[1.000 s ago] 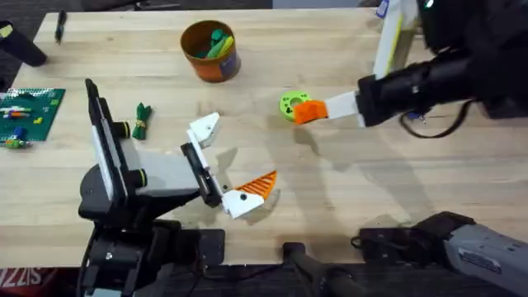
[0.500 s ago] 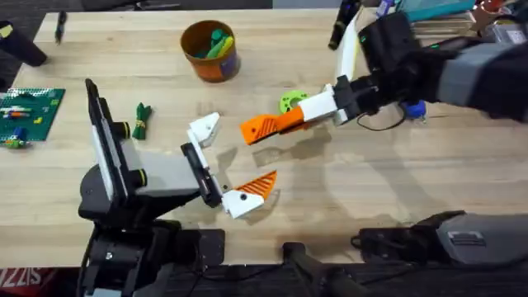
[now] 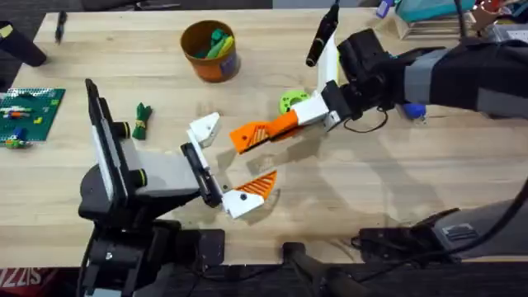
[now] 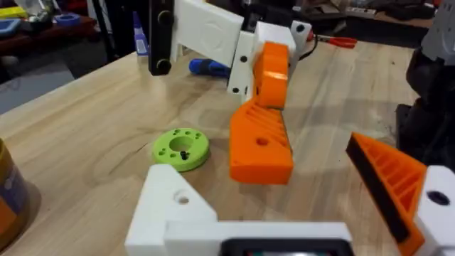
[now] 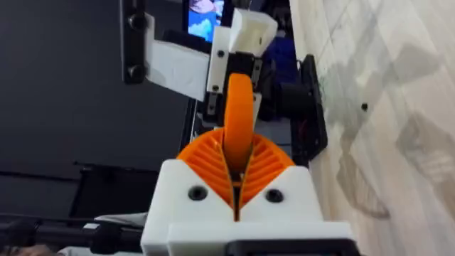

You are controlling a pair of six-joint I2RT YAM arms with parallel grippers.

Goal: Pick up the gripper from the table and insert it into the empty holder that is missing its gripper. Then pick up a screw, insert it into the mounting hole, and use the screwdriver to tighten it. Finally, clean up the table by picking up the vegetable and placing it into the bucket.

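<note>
The right gripper (image 3: 276, 129) is clamping one ribbed orange plastic wedge (image 3: 257, 135), the left gripper (image 3: 221, 163) gaping open

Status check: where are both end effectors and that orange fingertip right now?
Right end effector shut on orange ribbed plastic fingertip, held just short of bare white angular holder. Left end effector open, resting on table. Path between looks clear.

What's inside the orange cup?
Inside the orange cup you can see green and yellow toy pieces poking up. Whatever lies underneath them, down at the bottom, is hidden by the cup's wall.
</note>
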